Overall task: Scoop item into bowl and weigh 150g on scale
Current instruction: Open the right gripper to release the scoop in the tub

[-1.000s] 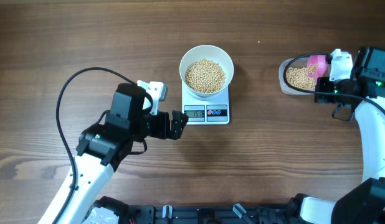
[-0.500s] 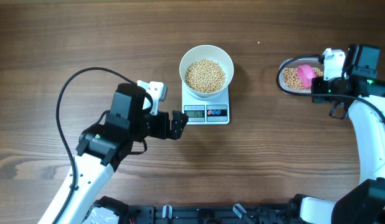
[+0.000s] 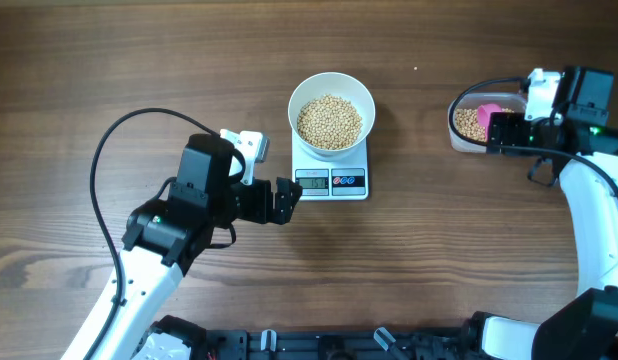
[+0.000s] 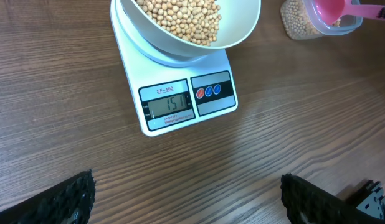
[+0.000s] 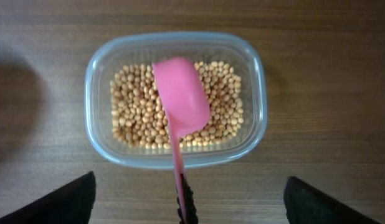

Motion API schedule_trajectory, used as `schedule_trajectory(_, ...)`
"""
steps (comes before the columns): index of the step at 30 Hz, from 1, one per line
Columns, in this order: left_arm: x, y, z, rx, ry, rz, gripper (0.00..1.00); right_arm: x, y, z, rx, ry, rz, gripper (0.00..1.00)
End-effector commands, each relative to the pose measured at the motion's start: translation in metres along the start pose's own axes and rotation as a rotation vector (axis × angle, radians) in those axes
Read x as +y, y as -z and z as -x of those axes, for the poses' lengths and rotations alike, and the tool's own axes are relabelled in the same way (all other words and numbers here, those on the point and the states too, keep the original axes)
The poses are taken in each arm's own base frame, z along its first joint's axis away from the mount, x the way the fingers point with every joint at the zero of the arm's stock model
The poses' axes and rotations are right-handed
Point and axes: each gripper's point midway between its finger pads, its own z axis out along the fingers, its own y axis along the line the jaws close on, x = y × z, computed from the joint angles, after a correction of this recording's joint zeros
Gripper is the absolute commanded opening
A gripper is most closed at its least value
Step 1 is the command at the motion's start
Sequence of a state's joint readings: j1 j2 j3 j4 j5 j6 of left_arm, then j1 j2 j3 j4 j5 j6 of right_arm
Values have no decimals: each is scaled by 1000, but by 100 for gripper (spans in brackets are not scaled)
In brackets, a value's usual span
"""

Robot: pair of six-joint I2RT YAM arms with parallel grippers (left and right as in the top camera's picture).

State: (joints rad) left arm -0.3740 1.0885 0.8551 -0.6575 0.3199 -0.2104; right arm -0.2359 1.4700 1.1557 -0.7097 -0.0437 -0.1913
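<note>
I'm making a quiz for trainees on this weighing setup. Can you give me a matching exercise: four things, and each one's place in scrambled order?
1 white bowl
2 scale
3 pink scoop
4 clear tub

A rests inside the tub
B directly on the table, far right
C underneath the bowl
D holds beans, atop the scale

Pairs: 1-D, 2-C, 3-A, 4-B
</note>
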Motion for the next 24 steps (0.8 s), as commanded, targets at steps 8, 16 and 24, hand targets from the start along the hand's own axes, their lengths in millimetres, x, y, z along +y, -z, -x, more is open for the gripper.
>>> schedule_trajectory(8,-1,-1,-1,3,-19,-6,100,-32,59,45,-196,-82,-81,100)
schedule_trajectory(16,-1,-1,-1,3,-19,-6,100,-29,135,59,-404,-126,-110,100)
schedule_trajectory(24,-1,-1,-1,3,-19,-6,100,10,181,27,-425,-179,60,100)
